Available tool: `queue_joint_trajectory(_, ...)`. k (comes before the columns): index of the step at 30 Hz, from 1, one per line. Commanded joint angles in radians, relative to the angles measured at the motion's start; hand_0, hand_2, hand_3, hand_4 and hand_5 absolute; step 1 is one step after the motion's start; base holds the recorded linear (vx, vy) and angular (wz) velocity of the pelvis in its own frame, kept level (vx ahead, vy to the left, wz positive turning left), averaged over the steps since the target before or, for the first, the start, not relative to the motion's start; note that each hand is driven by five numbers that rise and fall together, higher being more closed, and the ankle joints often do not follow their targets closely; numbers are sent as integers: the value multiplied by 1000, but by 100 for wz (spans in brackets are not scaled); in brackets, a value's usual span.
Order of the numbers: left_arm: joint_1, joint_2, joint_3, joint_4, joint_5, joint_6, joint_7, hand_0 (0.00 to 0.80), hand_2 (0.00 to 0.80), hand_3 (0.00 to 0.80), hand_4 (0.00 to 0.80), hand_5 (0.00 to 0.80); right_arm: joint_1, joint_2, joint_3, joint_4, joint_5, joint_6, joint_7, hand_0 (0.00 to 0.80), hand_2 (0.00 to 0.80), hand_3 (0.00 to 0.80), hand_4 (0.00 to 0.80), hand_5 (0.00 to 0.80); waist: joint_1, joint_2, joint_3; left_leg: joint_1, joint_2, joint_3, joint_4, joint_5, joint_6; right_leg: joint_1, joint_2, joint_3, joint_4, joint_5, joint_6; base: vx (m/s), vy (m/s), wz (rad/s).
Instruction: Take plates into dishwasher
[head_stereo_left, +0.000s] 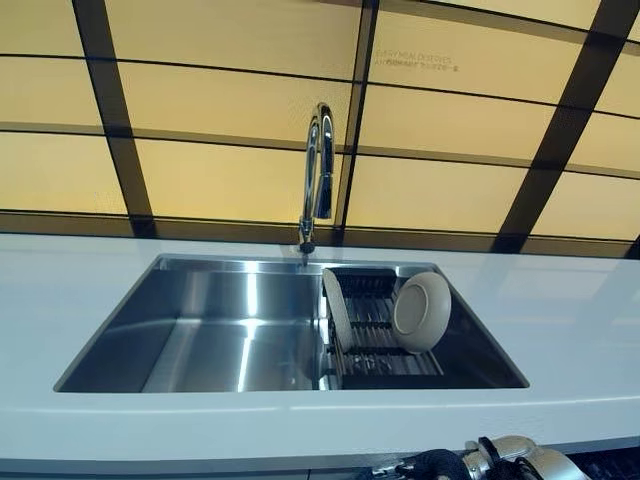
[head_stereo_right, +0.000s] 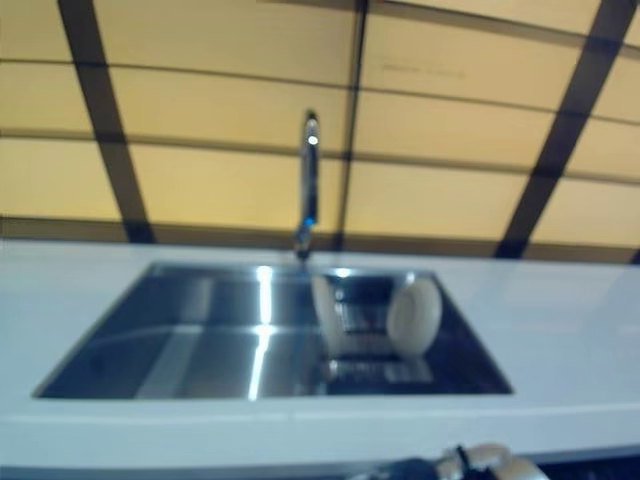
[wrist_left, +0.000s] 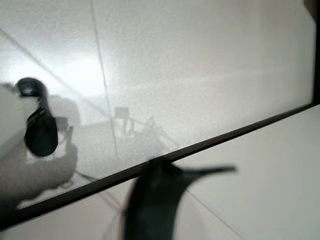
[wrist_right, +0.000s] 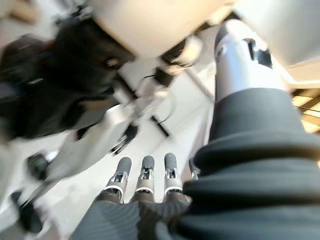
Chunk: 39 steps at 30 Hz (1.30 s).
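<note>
Plates: two plates are standing on edge in the sink; the left plate is showing its thin rim, and the right plate is tilting back with its underside facing the camera.
Rack: one dark ribbed dish rack is occupying the right part of the basin and carrying both plates, which are standing apart with bare ribs between them.
Sink: one stainless steel sink is lying sunk in the bench; its left portion is offering open room beside the rack.
Faucet: one chrome faucet is rising from the far rim, arching over the basin just behind the rack.
Bench: one white bench is framing the sink on all sides, with bare surface stretching left and right.
Wall: yellow panels crossed by dark bars are backing the bench.
Right robot hand: the right robot hand is hanging below the bench's near edge, fingers straight and holding nothing.
Left robot hand: its wrist view is showing its dark fingers against pale floor.
</note>
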<state>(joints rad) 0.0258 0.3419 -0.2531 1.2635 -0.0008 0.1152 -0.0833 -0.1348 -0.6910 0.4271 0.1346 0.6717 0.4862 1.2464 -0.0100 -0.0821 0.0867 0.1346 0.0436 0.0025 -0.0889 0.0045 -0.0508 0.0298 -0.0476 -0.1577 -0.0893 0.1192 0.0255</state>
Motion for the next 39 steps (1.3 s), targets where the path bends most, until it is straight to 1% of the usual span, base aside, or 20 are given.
queue_joint_trajectory(1, -44, -21, -27, 83, 50, -29, 15, 0, 0, 0, 0, 0, -193, 181, -60, -113, 312, -25, -127, 0, 0, 0, 0, 0, 64, -14, -27, -25, -35, 44, 2, -26, 42, 56, -43, 8, 8, -70, 88, 19, 22, -5)
queue_joint_trajectory(5, -41, -38, -30, 90, 43, -32, 27, 0, 0, 0, 0, 0, -200, 218, -95, -121, 398, -79, -278, 0, 0, 0, 0, 0, 60, -8, -32, -26, -34, 48, 2, -27, 43, 54, -43, 13, 7, -71, 88, 4, 13, -4)
queue_joint_trajectory(6, -41, -38, -30, 90, 43, -32, 27, 0, 0, 0, 0, 0, -200, 218, -95, -121, 398, -79, -278, 0, 0, 0, 0, 0, 60, -8, -32, -26, -34, 48, 2, -27, 43, 54, -43, 13, 7, -71, 88, 0, 18, -6)
queue_joint_trajectory(7, -40, -44, -28, 95, 41, -35, 31, 0, 0, 0, 0, 0, -210, 222, -124, -112, 413, -111, -322, 0, 0, 0, 0, 0, 58, -7, -32, -25, -34, 51, 2, -29, 44, 54, -42, 15, 7, -72, 87, 3, 18, -4)
queue_joint_trajectory(8, -40, -46, -26, 95, 35, -34, 33, 0, 0, 0, 0, 0, -228, 209, -170, -108, 451, -145, -399, 0, 0, 0, 0, 0, 53, -6, -32, -24, -35, 54, 2, -30, 45, 53, -42, 15, 9, -73, 87, 4, 20, -4)
queue_joint_trajectory(9, -41, -49, -27, 93, 31, -30, 36, 0, 0, 0, 0, 0, -244, 200, -206, -103, 469, -150, -444, 0, 0, 0, 0, 0, 51, -6, -30, -22, -35, 56, 2, -32, 46, 53, -42, 15, 10, -74, 87, 0, 0, 0)
queue_joint_trajectory(13, -41, -50, -18, 89, 24, -26, 39, 0, 0, 0, 0, 0, -302, 152, -295, -48, 464, -208, -559, 0, 0, 0, 0, 0, 43, -8, -26, -18, -35, 63, 2, -38, 46, 55, -41, 16, 13, -76, 86, 0, 0, 0)
queue_joint_trajectory(18, -33, -48, -10, 89, 24, -32, 38, 0, 0, 0, 0, 0, -340, 104, -347, -18, 513, -235, -624, 0, 0, 0, 0, 0, 42, -12, -24, -15, -34, 64, 2, -40, 45, 59, -41, 14, 12, -78, 84, 0, 0, 0)
queue_joint_trajectory(24, -32, -51, -7, 88, 30, -30, 42, 0, 0, 0, 0, 0, -374, 73, -397, 40, 479, -325, -764, 0, 0, 0, 0, 0, 43, -16, -24, -13, -33, 65, 2, -42, 45, 61, -40, 12, 11, -79, 83, 0, 0, 0)
queue_joint_trajectory(27, -37, -52, -13, 75, 24, -15, 44, 0, 0, 0, 0, 0, -410, 19, -420, 119, 315, -423, -931, 0, 0, 0, 0, 0, 45, -17, -20, -9, -33, 66, 2, -44, 46, 64, -41, 12, 12, -79, 83, 0, 0, 0)
queue_joint_trajectory(30, -42, -56, -23, 57, 14, 7, 48, 0, 0, 0, 0, 0, -464, -62, -410, 196, 27, -574, -1132, 0, 0, 0, 0, 0, 51, -16, -12, -10, -35, 62, 2, -40, 46, 63, -41, 12, 13, -76, 83, 0, 0, 0)
queue_joint_trajectory(31, -43, -56, -27, 49, 11, 15, 49, 0, 0, 0, 0, 0, -483, -81, -399, 206, -82, -607, -1197, 0, 0, 0, 0, 0, 53, -16, -10, -11, -35, 60, 2, -39, 46, 63, -41, 11, 13, -76, 83, 0, 0, 0)
queue_joint_trajectory(32, -44, -57, -33, 36, 11, 27, 49, 0, 0, 0, 0, 0, -514, -130, -375, 220, -194, -650, -1309, 0, 0, 0, 0, 0, 59, -17, -6, -13, -37, 54, 2, -36, 46, 64, -41, 10, 12, -74, 82, 0, 0, 0)
queue_joint_trajectory(33, -47, -56, -37, 28, 8, 35, 48, 0, 0, 0, 0, 0, -534, -146, -364, 221, -275, -661, -1372, 0, 0, 0, 0, 0, 62, -16, -4, -14, -37, 52, 4, -36, 46, 65, -41, 8, 12, -75, 82, 0, 0, 0)
queue_joint_trajectory(34, -50, -57, -41, 20, 9, 46, 47, 0, 0, 0, 0, 0, -553, -168, -350, 225, -424, -672, -1439, 0, 0, 0, 0, 0, 67, -17, -1, -15, -38, 47, 4, -35, 47, 66, -42, 5, 12, -75, 82, 0, 0, 0)
queue_joint_trajectory(35, -50, -58, -42, 18, 8, 48, 47, 0, 0, 0, 0, 0, -560, -174, -344, 224, -461, -673, -1459, 0, 0, 0, 0, 0, 68, -16, 0, -15, -39, 46, 4, -35, 47, 67, -42, 4, 12, -76, 82, 0, 0, 0)
queue_joint_trajectory(36, -53, -57, -47, 14, 3, 54, 47, 0, 0, 0, 0, 0, -578, -191, -328, 221, -581, -665, -1516, 0, 0, 0, 0, 0, 72, -16, 2, -16, -39, 42, 5, -34, 47, 68, -42, 2, 12, -76, 82, 0, 0, 0)
queue_joint_trajectory(37, -53, -56, -53, 8, -1, 60, 48, 0, 0, 0, 0, 0, -592, -215, -310, 220, -647, -652, -1558, 0, 0, 0, 0, 0, 75, -17, 2, -17, -40, 39, 4, -33, 48, 69, -42, 0, 11, -76, 83, 0, 0, 0)
queue_joint_trajectory(38, -53, -57, -52, 8, -2, 61, 48, 0, 0, 0, 0, 0, -595, -215, -307, 220, -648, -652, -1560, 0, 0, 0, 0, 0, 74, -15, 3, -16, -40, 39, 4, -34, 48, 69, -42, 0, 11, -76, 83, 0, 0, 0)
queue_joint_trajectory(39, -53, -54, -58, -2, -4, 70, 47, 0, 0, 0, 0, 0, -616, -248, -283, 227, -769, -631, -1614, 0, 0, 0, 0, 0, 81, -17, 3, -17, -41, 34, 4, -32, 49, 71, -42, -4, 10, -77, 85, 43, -20, 1)
